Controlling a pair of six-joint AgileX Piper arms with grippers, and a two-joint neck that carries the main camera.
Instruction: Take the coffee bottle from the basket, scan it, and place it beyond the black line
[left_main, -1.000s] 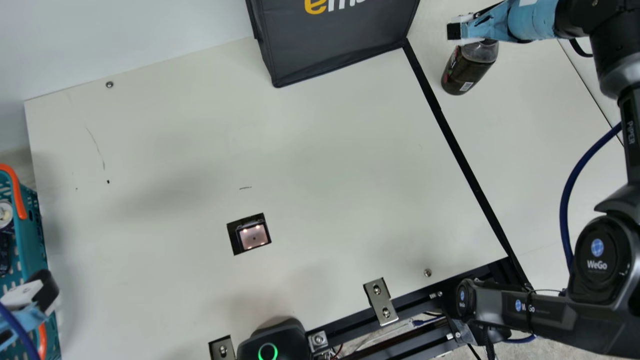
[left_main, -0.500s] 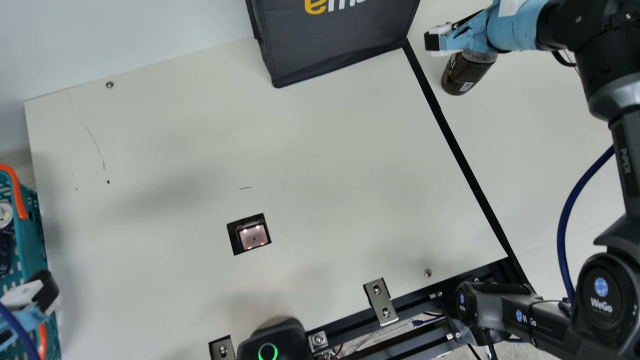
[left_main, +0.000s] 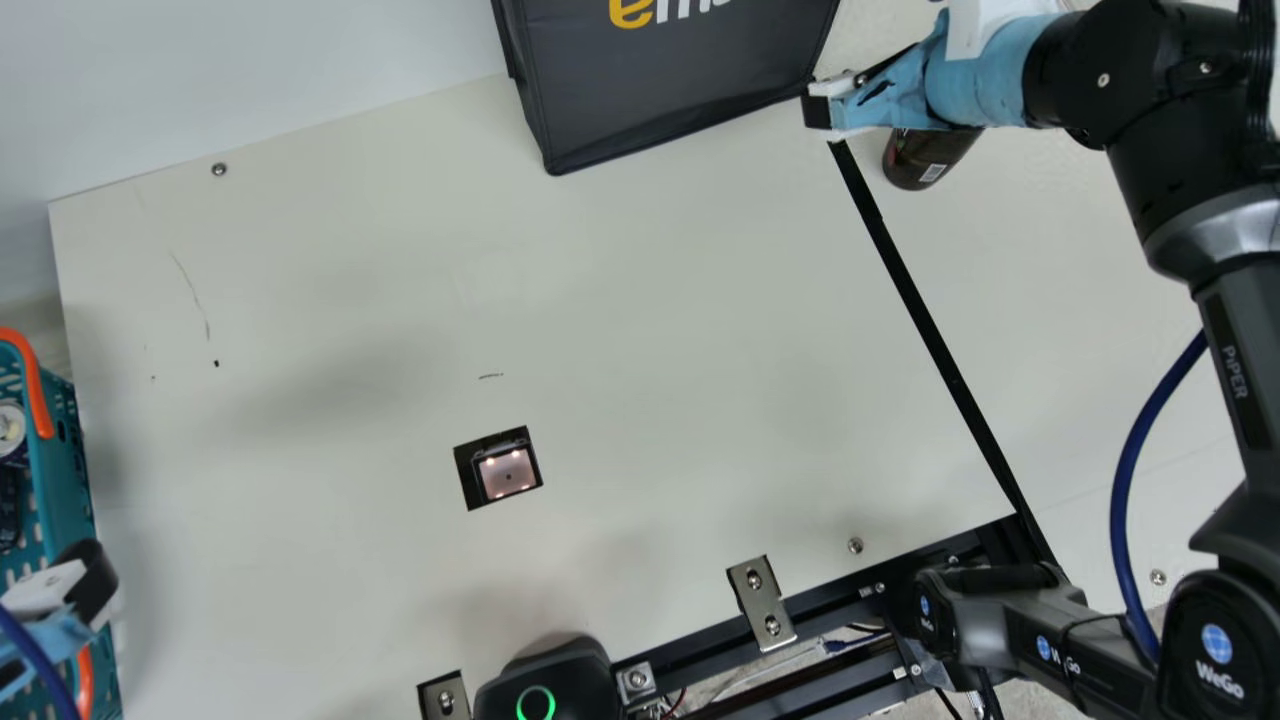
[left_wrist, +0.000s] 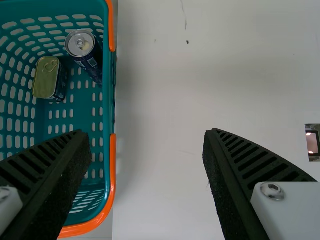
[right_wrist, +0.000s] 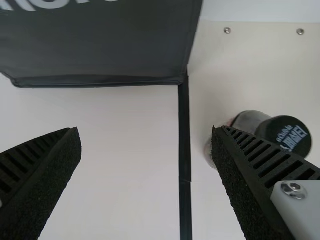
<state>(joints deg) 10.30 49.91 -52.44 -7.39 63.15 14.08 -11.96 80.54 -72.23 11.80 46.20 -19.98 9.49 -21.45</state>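
At the far left, teal basket (left_main: 62, 455); within, a drink can (left_wrist: 81, 44) and a flat tin (left_wrist: 45, 77). Left gripper (left_wrist: 146, 134) over the basket's inner side, fingers spread, nothing between them. Next, the scanner window (left_main: 507, 472), lit, set in the pale table (left_main: 350, 250). Farther along, a dark bag (left_main: 670, 90), its lower corner at the top of the black line (left_main: 920, 310). Right gripper (right_wrist: 146, 131) above that end of the line, fingers wide apart, holding nothing. Rightmost, the coffee bottle (left_main: 930, 160), beyond the line and just beside it; appears upright, dark cap (right_wrist: 287, 134) facing up, the right arm's wrist partly over it in the main view. One finger overlaps the bottle in the right wrist view; looks like mere overlap, though contact can't be ruled out from this angle. Placement judged done; step in hand, getting the right arm away cleanly. Best done by keeping the fingers spread and rising above cap height before any sideways swing. Closing early or sweeping low toward the bottle could tip it or knock it back onto the line. Bag side wants room too: its fabric could snag a fingertip. Left arm best left parked meanwhile.
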